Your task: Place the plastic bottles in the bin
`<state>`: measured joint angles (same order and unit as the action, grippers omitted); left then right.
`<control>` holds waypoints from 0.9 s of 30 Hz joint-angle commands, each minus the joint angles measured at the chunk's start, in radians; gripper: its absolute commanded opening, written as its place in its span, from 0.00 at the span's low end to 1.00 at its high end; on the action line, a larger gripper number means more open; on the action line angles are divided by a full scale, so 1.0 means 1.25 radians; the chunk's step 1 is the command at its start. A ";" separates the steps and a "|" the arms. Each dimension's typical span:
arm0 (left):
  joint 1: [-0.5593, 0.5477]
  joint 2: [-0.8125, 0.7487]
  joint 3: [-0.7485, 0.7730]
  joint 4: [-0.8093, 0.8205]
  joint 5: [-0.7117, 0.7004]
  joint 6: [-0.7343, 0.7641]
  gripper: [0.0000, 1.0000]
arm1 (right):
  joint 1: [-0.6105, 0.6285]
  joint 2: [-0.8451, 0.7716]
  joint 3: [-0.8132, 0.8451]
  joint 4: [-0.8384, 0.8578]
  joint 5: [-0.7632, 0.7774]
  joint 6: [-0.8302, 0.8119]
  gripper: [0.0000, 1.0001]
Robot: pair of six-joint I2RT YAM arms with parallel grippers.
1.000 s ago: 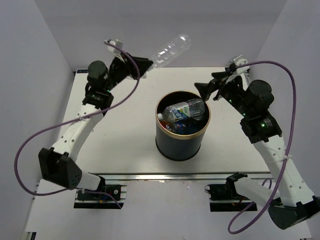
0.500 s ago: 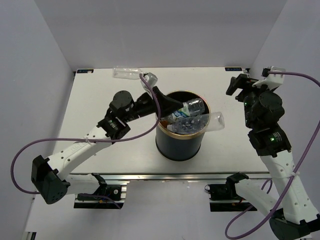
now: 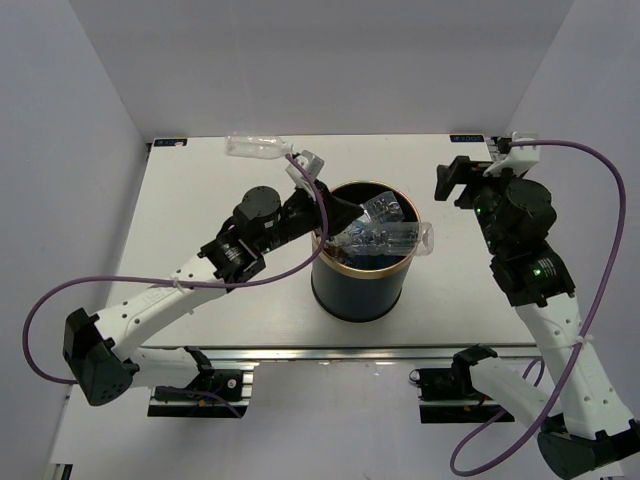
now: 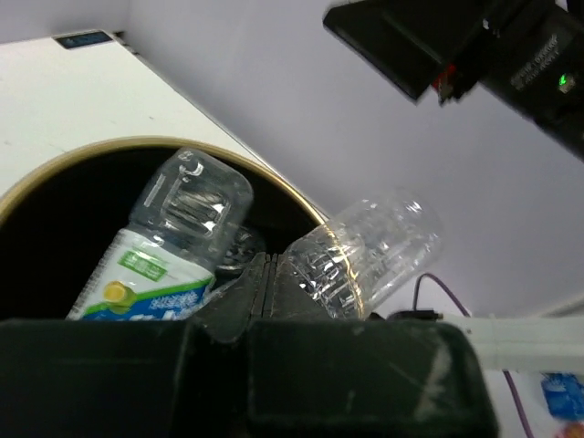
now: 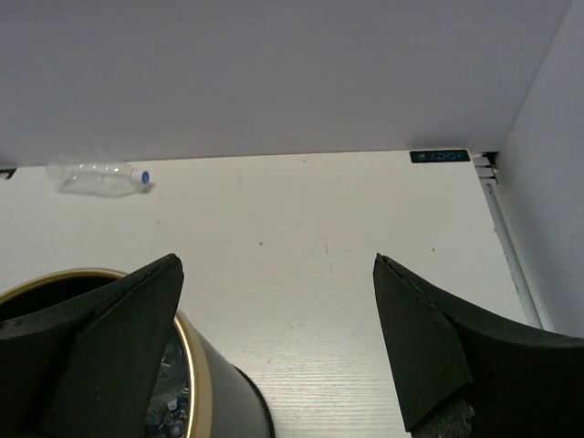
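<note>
The dark bin with a gold rim stands mid-table and holds several plastic bottles. My left gripper reaches over its left rim, fingers pressed together on the near end of a clear crinkly bottle. That bottle lies across the bin's top, its base poking past the right rim. A green-white label bottle lies beside it inside the bin. One clear bottle with a blue cap lies on the table at the back left, also in the right wrist view. My right gripper is open and empty, right of the bin.
White walls close in the table on the left, back and right. My right arm hangs above the table to the right of the bin. Both arm bases and purple cables sit at the near edge.
My left arm swung from the back left down over the bin, carrying the clear bottle, which now lies across the bin's top. My right arm pulled back from the rim.
</note>
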<state>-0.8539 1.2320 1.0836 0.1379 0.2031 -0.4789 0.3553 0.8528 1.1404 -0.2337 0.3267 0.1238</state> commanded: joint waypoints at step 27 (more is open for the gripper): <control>0.438 0.254 0.283 -0.293 -0.263 -0.090 0.98 | -0.001 -0.033 -0.085 -0.029 -0.558 -0.004 0.89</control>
<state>-0.3607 1.5097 1.4071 -0.2096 -0.2073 -0.5381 0.3546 0.7906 1.0054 -0.3180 -0.2905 0.1223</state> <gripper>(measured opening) 0.983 0.887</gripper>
